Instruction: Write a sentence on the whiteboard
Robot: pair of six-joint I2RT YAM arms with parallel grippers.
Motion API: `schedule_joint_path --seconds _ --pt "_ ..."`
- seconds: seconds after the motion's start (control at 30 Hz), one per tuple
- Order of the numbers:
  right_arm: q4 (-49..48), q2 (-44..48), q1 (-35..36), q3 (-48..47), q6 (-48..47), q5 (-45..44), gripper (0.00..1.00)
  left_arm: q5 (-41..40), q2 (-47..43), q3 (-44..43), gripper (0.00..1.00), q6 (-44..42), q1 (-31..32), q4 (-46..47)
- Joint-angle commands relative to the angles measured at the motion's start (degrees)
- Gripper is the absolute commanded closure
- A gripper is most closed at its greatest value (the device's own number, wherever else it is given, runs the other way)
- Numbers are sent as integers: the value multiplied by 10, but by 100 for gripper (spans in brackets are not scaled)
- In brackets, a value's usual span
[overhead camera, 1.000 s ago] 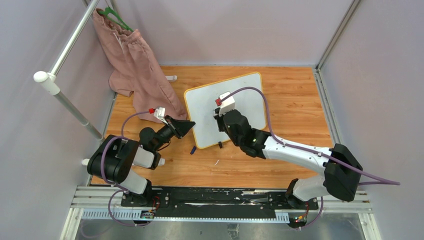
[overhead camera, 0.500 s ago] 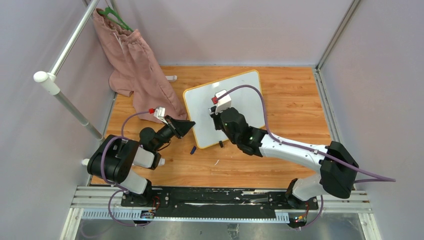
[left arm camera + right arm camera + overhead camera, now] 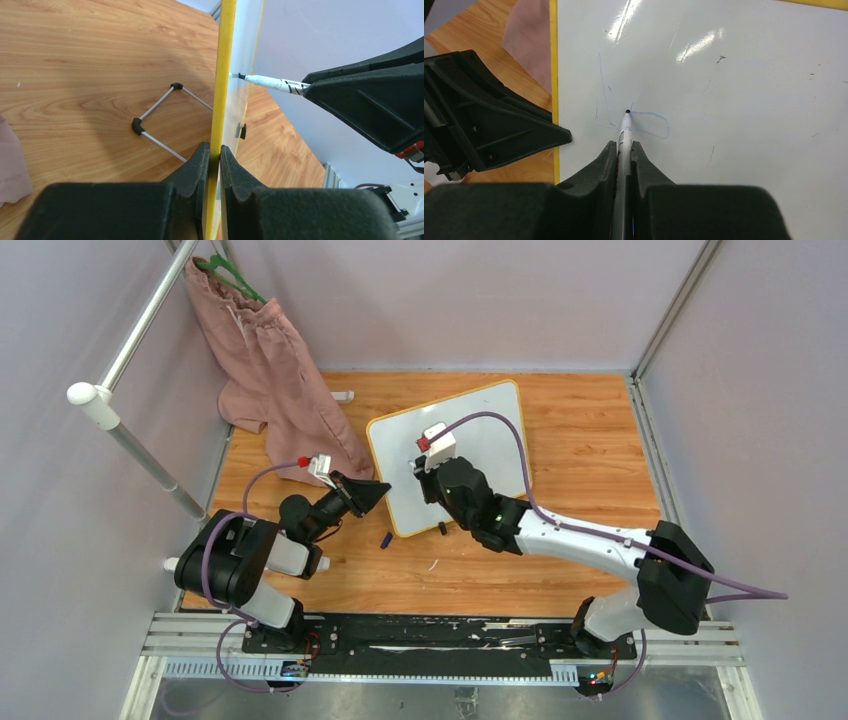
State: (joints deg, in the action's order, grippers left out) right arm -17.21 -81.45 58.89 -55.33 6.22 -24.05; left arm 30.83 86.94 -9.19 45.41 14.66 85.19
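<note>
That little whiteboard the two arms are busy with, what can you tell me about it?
The whiteboard is a glossy white panel with a thin yellow frame and rounded corners, standing on the wooden table with a wire stand behind it. The left gripper pinches its left edge; the marker in the right gripper touches its face, where a few faint blue strokes and specks show.

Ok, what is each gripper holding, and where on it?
Left gripper pinches the whiteboard by its yellow edge; right gripper clamps the marker barrel behind the tip.

Top cam overhead from near side, facing down, wrist cams v. close, all 3 share whiteboard [image 3: 400, 455]
</note>
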Motion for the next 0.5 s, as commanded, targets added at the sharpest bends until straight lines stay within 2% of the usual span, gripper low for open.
schedule_joint_path --seconds 0.0,0.23,0.47 --pt "-8 36 5 9 -9 -23 100 6 -9 2 100 -10 6 35" --pt "8 120 -17 51 -26 -37 100 5 -14 4 100 -9 6 36" --pt "3 130 -47 68 -25 5 100 5 -14 5 100 -9 6 35"
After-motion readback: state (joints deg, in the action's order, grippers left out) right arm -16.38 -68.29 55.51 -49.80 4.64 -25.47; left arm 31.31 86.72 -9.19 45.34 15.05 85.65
